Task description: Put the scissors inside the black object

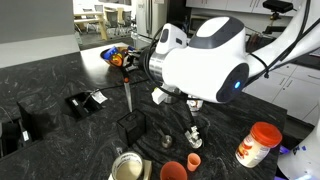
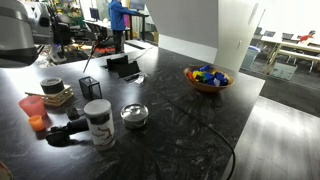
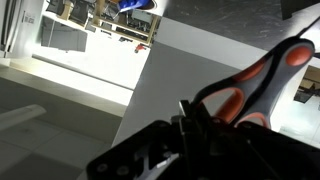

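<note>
Holding the scissors (image 1: 128,92) pinched in our end effector (image 1: 128,68), we hang them blades-down just above the black box (image 1: 123,121).

Wrist view blurred, background overexposed; both exterior views dim, daylight behind.

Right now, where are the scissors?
In an exterior view the scissors hang blades-down just above the black basket, left of the white arm in frame.
</note>
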